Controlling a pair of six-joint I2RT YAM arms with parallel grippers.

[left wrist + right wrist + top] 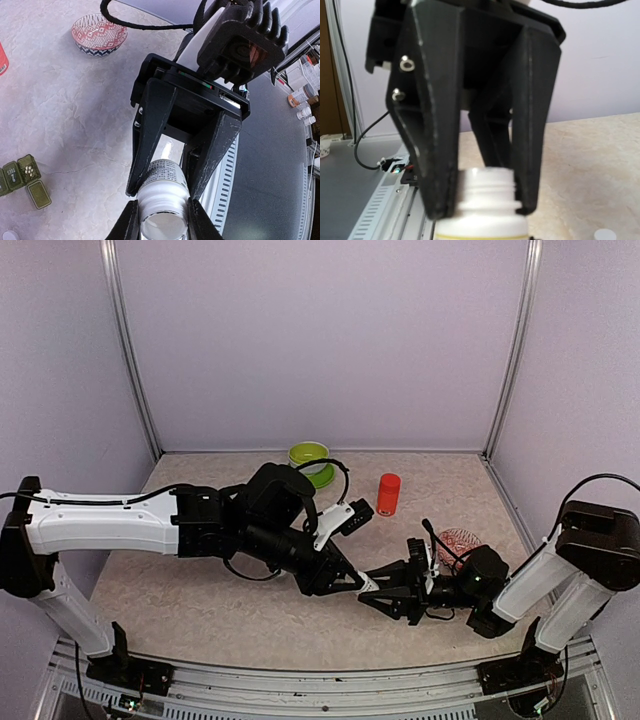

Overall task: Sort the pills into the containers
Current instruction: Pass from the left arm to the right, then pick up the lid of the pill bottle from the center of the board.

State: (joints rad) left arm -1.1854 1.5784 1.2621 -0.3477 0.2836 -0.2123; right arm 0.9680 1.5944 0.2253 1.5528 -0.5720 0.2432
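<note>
Table: I see a beige, marble-veined top carrying everything below.
Far middle: a lime-green bowl sits on its saucer.
Next to the right: a red bottle stands upright, apart from the bowl.
Right side: a red-and-white patterned bowl rests straight on the surface.
Containers: the dark green containers lie flat as a strip. My left wrist view shows one lid flipped open and small white pills in that compartment.
Loose: a small white round piece lies on the top; I cannot tell what it is.
</note>
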